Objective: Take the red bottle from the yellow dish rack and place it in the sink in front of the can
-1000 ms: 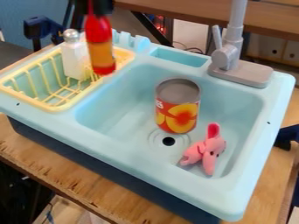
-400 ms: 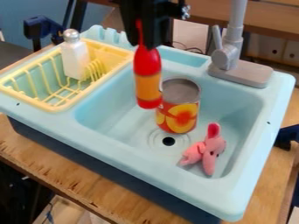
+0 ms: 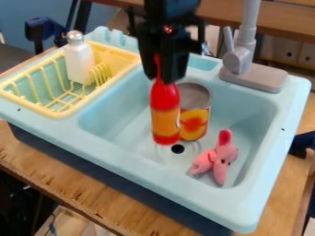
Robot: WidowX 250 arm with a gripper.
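The black gripper (image 3: pixel 161 76) hangs over the sink basin, shut on the thin top of a red bottle (image 3: pixel 165 110) with an orange label. The bottle hangs upright, in front of the left part of a can (image 3: pixel 195 120) with an orange and red label; whether they touch I cannot tell. The can stands in the basin behind the drain. A pink plush toy (image 3: pixel 216 159) lies in the basin to the right of the drain.
Left of the basin, a yellow dish rack (image 3: pixel 66 112) holds a white shaker (image 3: pixel 78 60) with a metal top. A grey faucet (image 3: pixel 245 60) rises at the back right. The light blue sink (image 3: pixel 169 199) sits on a wooden table (image 3: pixel 61 184).
The gripper has carried the red bottle from over the dish rack rightward and down, into the space above the basin in front of the can. The can, toy and shaker have not moved.
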